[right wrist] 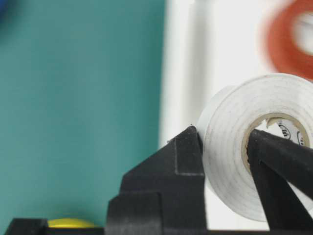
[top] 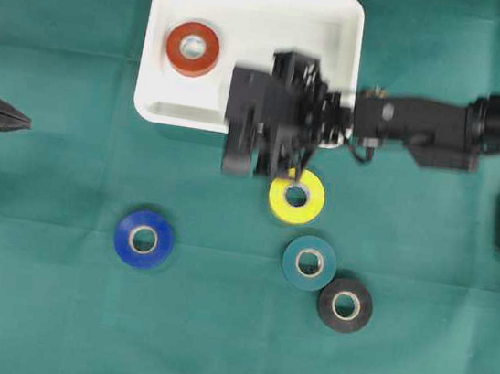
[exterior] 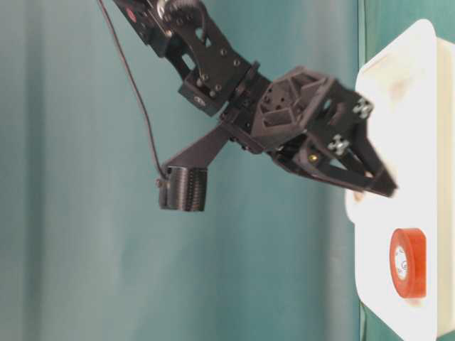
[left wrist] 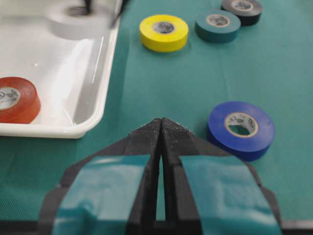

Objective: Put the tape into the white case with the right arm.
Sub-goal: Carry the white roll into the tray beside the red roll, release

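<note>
Green cloth (top: 31,306) covers the whole table, and items are listed from the left of the overhead view. Left gripper (left wrist: 161,147): parked at the table's left edge, teal-banded fingers pressed together, holding nothing; it has no part in this job, so it likely rests clear of the work. Blue roll (top: 144,238): flat on the cloth, apart from the rest. White case (top: 346,15): at the far middle; a red roll (top: 193,48) lies flat in its left part. Right gripper (right wrist: 222,147): over the case's near right part, pinching a white roll (right wrist: 230,127), one finger (right wrist: 274,156) through the core and the other against the outer face, which holds the roll roughly flat for carrying. The white roll hangs above the case floor, seemingly not yet released. Yellow roll (top: 296,200), teal roll (top: 309,263), black roll (top: 345,304): flat on the cloth in a slanting line near the case, presumably awaiting their turn.
</note>
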Robot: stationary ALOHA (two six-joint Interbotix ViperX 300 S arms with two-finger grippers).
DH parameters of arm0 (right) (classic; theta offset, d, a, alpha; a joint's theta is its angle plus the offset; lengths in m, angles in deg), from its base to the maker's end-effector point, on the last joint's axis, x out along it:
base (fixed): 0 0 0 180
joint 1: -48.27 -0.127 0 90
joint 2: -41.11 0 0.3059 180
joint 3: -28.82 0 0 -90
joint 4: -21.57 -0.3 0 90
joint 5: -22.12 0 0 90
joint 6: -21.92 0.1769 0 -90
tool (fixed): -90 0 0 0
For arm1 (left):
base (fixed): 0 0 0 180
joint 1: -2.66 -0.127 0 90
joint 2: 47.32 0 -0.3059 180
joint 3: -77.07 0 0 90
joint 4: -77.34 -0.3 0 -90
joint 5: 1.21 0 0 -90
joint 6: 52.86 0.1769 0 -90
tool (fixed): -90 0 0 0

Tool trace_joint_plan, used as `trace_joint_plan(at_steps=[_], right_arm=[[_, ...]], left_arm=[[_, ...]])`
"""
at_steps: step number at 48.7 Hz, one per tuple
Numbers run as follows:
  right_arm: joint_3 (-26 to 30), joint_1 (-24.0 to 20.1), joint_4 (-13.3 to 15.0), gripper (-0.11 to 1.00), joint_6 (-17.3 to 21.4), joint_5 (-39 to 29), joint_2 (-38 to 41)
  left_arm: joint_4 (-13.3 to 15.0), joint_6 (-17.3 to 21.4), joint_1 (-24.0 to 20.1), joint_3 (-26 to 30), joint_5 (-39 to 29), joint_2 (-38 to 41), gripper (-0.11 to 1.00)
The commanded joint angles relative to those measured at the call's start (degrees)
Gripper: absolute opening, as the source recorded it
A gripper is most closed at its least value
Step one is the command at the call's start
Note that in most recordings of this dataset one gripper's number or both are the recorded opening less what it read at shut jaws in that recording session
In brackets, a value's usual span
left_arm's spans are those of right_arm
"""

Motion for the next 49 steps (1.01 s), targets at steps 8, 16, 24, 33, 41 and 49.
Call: trace_joint_plan(at_steps=[8, 16, 24, 33, 41, 49], right_arm=[[1.41, 6.68, 1.85, 0.03, -0.09, 5.27, -1.32], [1.41, 10.55, 2.55, 0.03, -0.18, 7.91, 0.26], [1.41, 11.78, 3.52, 0.03, -0.26, 8.53, 1.05], [1.32, 11.78, 5.01, 0.03, -0.26, 10.2, 1.14], [1.32, 11.87, 5.01, 0.03, -0.18, 11.25, 1.41], [1.23, 11.78, 5.01, 0.13, 0.09, 11.25, 1.67]], left_arm=[[0.0, 0.09, -0.09, 0.62, 0.53, 0.44, 0.0], [0.0, 0.09, -0.09, 0.7, 0.53, 0.44, 0.0], [0.09, 0.09, -0.09, 0.62, 0.53, 0.53, 0.0], [0.09, 0.09, -0.09, 0.7, 0.53, 0.53, 0.0], [0.0, 0.09, -0.26, 0.7, 0.53, 0.44, 0.0], [0.0, 0.09, -0.35, 0.7, 0.53, 0.44, 0.0]])
